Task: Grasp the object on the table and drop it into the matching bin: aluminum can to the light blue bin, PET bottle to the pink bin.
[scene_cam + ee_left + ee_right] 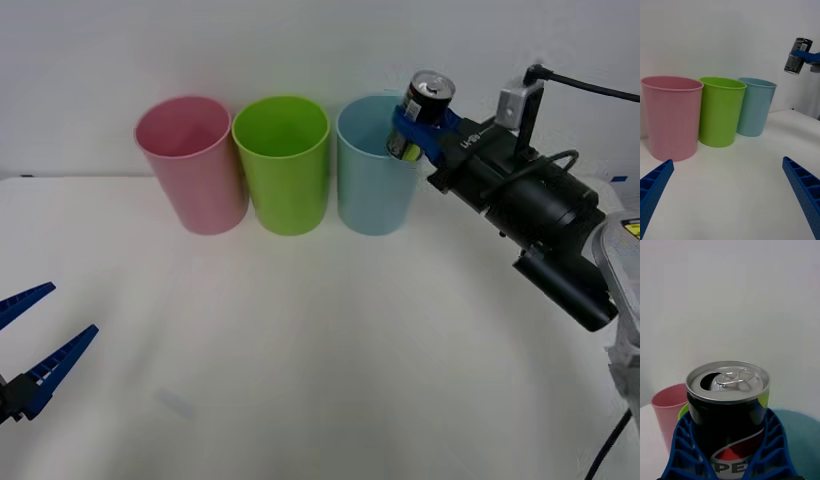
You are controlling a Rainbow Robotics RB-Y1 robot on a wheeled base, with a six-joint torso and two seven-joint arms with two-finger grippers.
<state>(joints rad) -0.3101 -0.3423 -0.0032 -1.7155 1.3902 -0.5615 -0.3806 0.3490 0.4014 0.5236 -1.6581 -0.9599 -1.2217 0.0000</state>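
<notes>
Clenched on the aluminum can (428,108), the right tool (422,130) hangs it tilted above the light blue bin (372,175)'s 3 o'clock rim, so release risks clipping the rim; the left tool (35,348) idles released.

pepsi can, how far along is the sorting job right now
Done: the Pepsi can is off the table, clamped in the right claw. In hand: it is held tilted by the light blue bin, above its rim. Left: releasing it into that bin. The left claw waits open, well above the table.
</notes>
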